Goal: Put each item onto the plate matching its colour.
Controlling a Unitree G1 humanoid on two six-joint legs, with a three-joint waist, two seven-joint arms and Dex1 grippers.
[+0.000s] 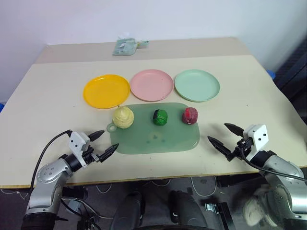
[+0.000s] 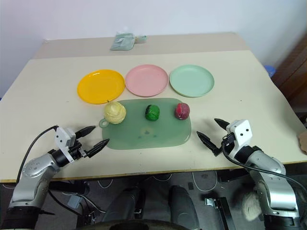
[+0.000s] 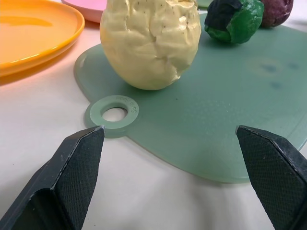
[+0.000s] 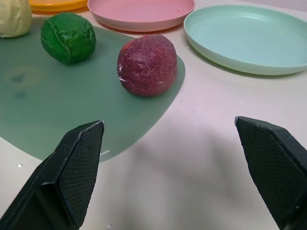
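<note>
A: What is on the table?

B: Three plates sit in a row on the far side of a green mat. The yellow plate is on the left, the pink plate is in the middle, and the green plate is on the right.

A: Where are the balls?

B: All three are on the far part of the mat. The yellow ball is on the left, close to the yellow plate. The green ball is in the middle. The red ball is on the right edge of the mat.

A: What are the two grippers doing?

B: The left gripper is near the left end of the mat, by the little ring handle. Its jaws are wide apart and hold nothing. The right gripper is to the right of the mat, nearer than the red ball. Its jaws are wide apart too, with nothing in them.

A: Anything else?

B: A small crumpled green thing lies at the far edge of the table.
</note>
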